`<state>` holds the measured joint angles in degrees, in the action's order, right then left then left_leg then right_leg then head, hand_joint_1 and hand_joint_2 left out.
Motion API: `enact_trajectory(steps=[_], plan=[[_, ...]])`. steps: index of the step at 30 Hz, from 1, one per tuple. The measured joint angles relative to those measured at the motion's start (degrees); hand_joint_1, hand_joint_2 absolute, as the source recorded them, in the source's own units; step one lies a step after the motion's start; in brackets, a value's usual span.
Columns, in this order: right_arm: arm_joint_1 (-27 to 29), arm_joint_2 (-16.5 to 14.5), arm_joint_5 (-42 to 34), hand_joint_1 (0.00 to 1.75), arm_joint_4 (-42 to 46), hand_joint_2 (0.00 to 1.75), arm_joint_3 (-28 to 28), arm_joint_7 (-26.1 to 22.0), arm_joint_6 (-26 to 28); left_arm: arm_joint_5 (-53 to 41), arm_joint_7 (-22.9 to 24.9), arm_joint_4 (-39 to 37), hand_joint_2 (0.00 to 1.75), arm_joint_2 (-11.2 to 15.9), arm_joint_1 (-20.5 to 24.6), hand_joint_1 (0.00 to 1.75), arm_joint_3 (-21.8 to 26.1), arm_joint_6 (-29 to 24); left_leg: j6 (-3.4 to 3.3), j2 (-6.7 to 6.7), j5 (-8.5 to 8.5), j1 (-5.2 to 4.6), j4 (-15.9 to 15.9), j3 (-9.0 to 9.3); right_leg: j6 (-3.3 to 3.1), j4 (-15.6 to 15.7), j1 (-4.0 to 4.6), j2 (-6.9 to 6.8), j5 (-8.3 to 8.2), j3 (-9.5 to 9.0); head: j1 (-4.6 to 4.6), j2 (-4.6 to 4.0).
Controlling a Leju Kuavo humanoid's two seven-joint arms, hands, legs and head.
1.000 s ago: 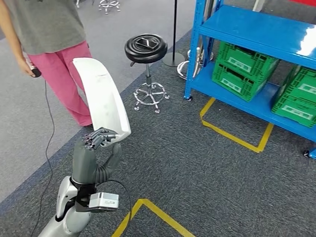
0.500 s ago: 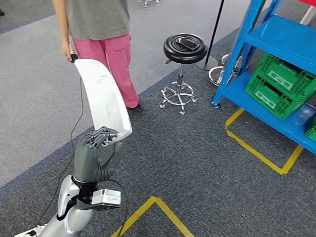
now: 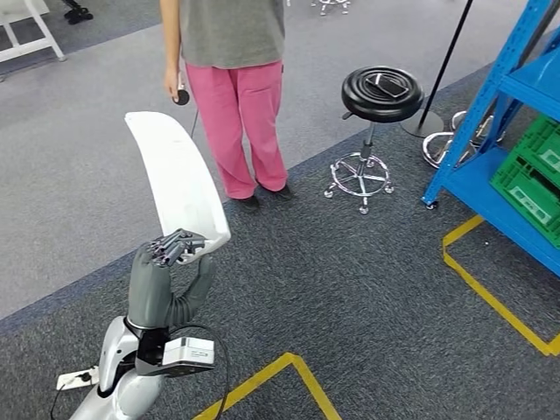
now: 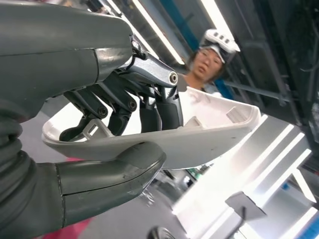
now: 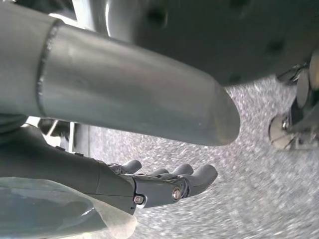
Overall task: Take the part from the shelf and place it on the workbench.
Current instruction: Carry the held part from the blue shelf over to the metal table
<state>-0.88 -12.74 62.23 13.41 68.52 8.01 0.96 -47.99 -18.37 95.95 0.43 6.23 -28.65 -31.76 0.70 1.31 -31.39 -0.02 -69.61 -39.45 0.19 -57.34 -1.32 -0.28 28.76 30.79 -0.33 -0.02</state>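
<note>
view: swung round since a second ago, camera moved, not the stuff
left hand (image 3: 162, 280): fingers curled over the long curved white plastic part (image 3: 177, 179), thumb underneath
right hand (image 5: 158, 186): fingers straight, holding nothing

My head view is swinging left, so the whole scene slides to the right across the picture. The blue metal shelf (image 3: 508, 83) with its green plastic crates (image 3: 531, 175) now sits cut off at the right edge. The black round stool (image 3: 381, 94) is right of centre, and the person in pink trousers (image 3: 244, 114) stands near the top middle. A white frame (image 3: 26, 26) comes in at the top left corner.
</note>
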Motion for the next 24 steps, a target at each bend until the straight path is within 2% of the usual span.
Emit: enact_trajectory(steps=[1,2,3,4,6,7,8,9,10,11,12,13,14,15,16,17,18,19,21,22,23,24], plan=[[0.0,0.0,0.1,0.00,0.0,0.00,0.0,-0.1,0.4,0.0,0.1,0.0,1.75,0.0,-0.1,1.75,0.0,0.0,0.21,-0.50,-1.11,0.18,-3.3,-1.65,-0.05,0.0,0.06,-0.86,0.13,-0.09,0.02,0.00],[0.0,0.0,0.2,0.00,0.1,0.00,0.0,-0.3,0.8,0.0,0.1,0.0,1.75,0.1,-0.2,1.75,0.0,0.0,0.34,-0.72,-1.26,0.35,-5.0,-2.52,-0.04,0.0,0.09,-1.68,0.28,-0.19,0.00,0.00],[0.0,0.0,0.3,0.00,0.2,0.00,0.0,-0.4,1.3,-0.1,0.2,0.0,1.75,0.1,-0.3,1.75,0.0,0.0,0.41,-0.89,-0.23,0.47,-4.3,-2.23,0.04,0.0,0.11,-2.47,0.43,-0.36,-0.01,0.00],[0.0,0.0,0.5,0.00,0.3,0.00,0.0,-0.7,1.8,-0.2,0.2,0.0,1.75,0.2,-0.3,1.75,0.0,0.0,0.38,-1.24,1.68,0.54,-1.5,-0.80,0.15,0.0,0.11,-3.20,0.62,-0.62,-0.01,0.00],[-0.1,0.0,0.7,0.00,0.4,0.00,0.0,-1.2,2.6,-0.4,0.3,0.0,1.75,0.2,-0.3,1.75,0.0,0.1,0.04,-3.50,5.02,0.22,6.5,3.29,0.56,0.0,0.25,-4.41,1.07,-1.20,-0.01,0.00],[-0.1,-0.1,0.9,0.00,0.4,0.00,0.0,-1.5,2.9,-0.5,0.4,0.0,1.75,0.3,-0.3,1.75,0.0,0.1,-0.29,-4.56,5.70,-0.06,9.2,4.61,0.84,0.0,0.39,-4.96,1.28,-1.38,0.00,0.00],[-0.1,-0.1,1.1,0.00,0.5,0.00,0.0,-1.7,3.3,-0.6,0.5,0.0,1.75,0.3,-0.3,1.75,0.0,0.1,-0.64,-5.21,5.74,-0.37,10.6,5.21,1.15,0.0,0.52,-5.52,1.44,-1.51,0.03,0.00],[-0.1,-0.1,1.3,0.00,0.5,0.00,0.0,-1.8,3.5,-0.7,0.6,0.0,1.75,0.3,-0.3,1.75,0.1,0.2,-1.00,-5.07,5.50,-0.65,10.8,5.19,1.48,0.1,0.61,-6.12,1.54,-1.62,0.06,0.00],[-0.2,-0.1,1.5,0.00,0.5,0.00,0.0,-2.0,3.8,-0.7,0.7,0.0,1.75,0.3,-0.4,1.75,0.1,0.2,-1.45,-4.38,5.61,-0.65,11.0,5.09,1.83,0.2,0.59,-6.74,1.66,-1.82,0.08,0.00],[-0.3,-0.2,1.6,0.00,0.5,0.00,0.0,-2.1,4.0,-0.7,0.8,0.1,1.75,0.3,-0.5,1.75,0.1,0.3,-1.82,-3.69,5.72,-0.59,11.3,5.16,2.16,0.2,0.50,-6.42,1.97,-1.89,0.16,0.00],[-0.4,-0.2,1.7,0.00,0.6,0.00,0.0,-2.2,4.2,-0.7,0.9,0.1,1.75,0.3,-0.5,1.75,0.1,0.3,-2.21,-3.07,5.85,-0.45,11.6,5.28,2.41,-0.6,0.38,-5.29,2.64,-1.63,0.24,0.00],[-0.4,-0.2,1.9,0.00,0.6,0.00,0.0,-2.4,4.4,-0.7,0.9,0.1,1.75,0.2,-0.5,1.75,0.1,0.4,-2.56,-2.45,5.98,-0.29,11.8,5.42,2.58,-2.7,0.27,-3.63,3.93,-0.63,0.39,0.00],[-0.3,-0.2,2.0,0.00,0.6,0.00,0.0,-2.5,4.6,-0.8,0.9,0.1,1.75,0.1,-0.6,1.75,0.1,0.4,-2.80,-1.87,6.02,-0.20,11.9,5.49,2.62,-6.2,0.20,-1.71,5.61,1.15,0.56,0.00],[-0.2,-0.2,2.2,0.00,0.7,0.00,0.0,-2.6,4.8,-0.8,0.9,0.1,1.75,0.1,-0.6,1.75,0.1,0.5,-2.97,-1.23,6.00,-0.21,11.9,5.48,2.62,-10.3,0.19,-0.56,7.26,3.34,0.66,0.00],[-0.1,-0.2,2.4,0.00,0.7,0.00,0.0,-2.7,5.0,-0.7,0.9,0.1,1.75,0.0,-0.7,1.75,0.1,0.5,-3.05,-0.49,5.98,-0.27,11.9,5.49,2.64,-14.2,0.22,-0.03,8.42,5.58,0.73,0.00],[0.0,-0.3,2.5,0.00,0.8,0.00,0.0,-2.9,5.2,-0.7,0.9,0.1,1.75,0.0,-0.8,1.75,0.1,0.6,-3.08,0.24,5.96,-0.33,11.9,5.53,2.64,-16.5,0.25,0.14,8.61,7.16,0.72,0.00],[0.2,-0.3,2.6,0.00,1.0,0.00,0.0,-3.0,5.4,-0.6,0.8,0.1,1.75,0.0,-0.9,1.75,0.1,0.7,-3.07,1.09,5.94,-0.36,11.9,5.60,2.58,-16.4,0.26,0.25,7.44,7.64,0.72,0.00],[0.4,-0.4,2.6,0.00,1.2,0.00,0.0,-3.0,5.5,-0.5,0.8,0.0,1.75,-0.1,-0.9,1.75,0.0,0.8,-3.02,1.95,5.90,-0.36,11.8,5.70,2.49,-14.1,0.24,0.52,5.37,7.08,0.72,0.00],[0.9,-0.9,2.6,0.00,2.1,0.00,0.1,-2.5,5.7,-0.1,0.7,0.0,1.75,-0.3,-0.9,1.75,0.0,0.9,-2.69,3.56,5.67,-0.34,11.5,5.78,2.25,-6.1,0.08,2.66,0.89,4.10,0.77,0.00],[1.0,-1.2,2.5,0.00,2.7,0.00,0.2,-1.9,5.5,0.0,0.6,-0.1,1.75,-0.5,-0.9,1.75,0.0,0.9,-2.42,4.25,5.55,-0.33,11.3,5.64,2.14,-3.2,-0.02,3.81,-0.09,2.74,0.77,0.00],[1.2,-1.5,2.5,0.00,3.4,0.00,0.3,-1.0,5.2,0.1,0.6,-0.2,1.75,-0.7,-0.9,1.75,0.0,0.9,-2.10,4.86,5.50,-0.28,11.1,5.44,2.01,-1.4,-0.03,4.66,-0.38,1.86,0.80,0.00],[1.3,-1.9,2.5,0.00,4.0,0.00,0.5,-0.1,4.8,0.1,0.5,-0.2,1.75,-0.8,-0.9,1.75,0.0,0.9,-1.76,5.43,5.54,-0.20,11.1,5.23,1.83,-1.0,0.05,4.81,-0.11,1.50,0.79,0.00]])
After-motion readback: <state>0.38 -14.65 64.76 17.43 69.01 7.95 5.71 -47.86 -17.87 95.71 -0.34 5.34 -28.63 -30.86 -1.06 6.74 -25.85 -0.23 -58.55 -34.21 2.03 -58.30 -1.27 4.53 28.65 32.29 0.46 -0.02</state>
